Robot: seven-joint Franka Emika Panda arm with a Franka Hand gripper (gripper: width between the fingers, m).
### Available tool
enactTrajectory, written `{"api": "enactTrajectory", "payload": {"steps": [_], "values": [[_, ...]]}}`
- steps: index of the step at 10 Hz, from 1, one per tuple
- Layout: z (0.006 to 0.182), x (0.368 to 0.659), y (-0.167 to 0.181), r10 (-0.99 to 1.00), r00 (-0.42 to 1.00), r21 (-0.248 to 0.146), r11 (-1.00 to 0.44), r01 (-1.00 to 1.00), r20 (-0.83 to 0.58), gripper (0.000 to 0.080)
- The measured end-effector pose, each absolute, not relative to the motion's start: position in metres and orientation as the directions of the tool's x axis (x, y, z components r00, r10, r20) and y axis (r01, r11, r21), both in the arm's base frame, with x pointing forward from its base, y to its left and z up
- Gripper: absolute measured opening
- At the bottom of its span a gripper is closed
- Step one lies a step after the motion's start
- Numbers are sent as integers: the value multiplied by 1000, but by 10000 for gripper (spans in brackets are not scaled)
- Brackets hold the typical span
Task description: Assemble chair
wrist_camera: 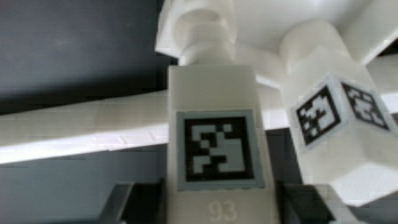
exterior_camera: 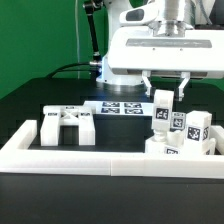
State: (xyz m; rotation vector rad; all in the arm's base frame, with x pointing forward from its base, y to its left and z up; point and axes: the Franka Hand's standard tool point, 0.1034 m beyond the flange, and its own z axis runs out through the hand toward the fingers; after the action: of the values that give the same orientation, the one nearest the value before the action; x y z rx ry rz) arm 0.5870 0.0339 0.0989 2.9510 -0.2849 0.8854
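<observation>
Chair looked maybe halfway: gripper was clamped narrow on a tagged post at the part-built chair, 1 bracket piece sat apart on the tabletop, unattached.

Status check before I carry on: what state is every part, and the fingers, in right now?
fingers: shut on the post.
post: upright, held, down at the grouped pieces; whether it is seated, cannot tell.
grouped pieces: standing upright together, at the exterior view's right.
bracket piece: loose on the table, untouched, at the exterior view's left.
marker board: flat on the table.
</observation>
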Motion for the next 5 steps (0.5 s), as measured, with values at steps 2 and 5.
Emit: {"api": "enactTrajectory", "payload": {"steps": [2,5], "values": [[94,585,33,-157,819,0,-982,-188,552,291],[88,584,32,-147,812,11,-983,-185,564,291]]}}
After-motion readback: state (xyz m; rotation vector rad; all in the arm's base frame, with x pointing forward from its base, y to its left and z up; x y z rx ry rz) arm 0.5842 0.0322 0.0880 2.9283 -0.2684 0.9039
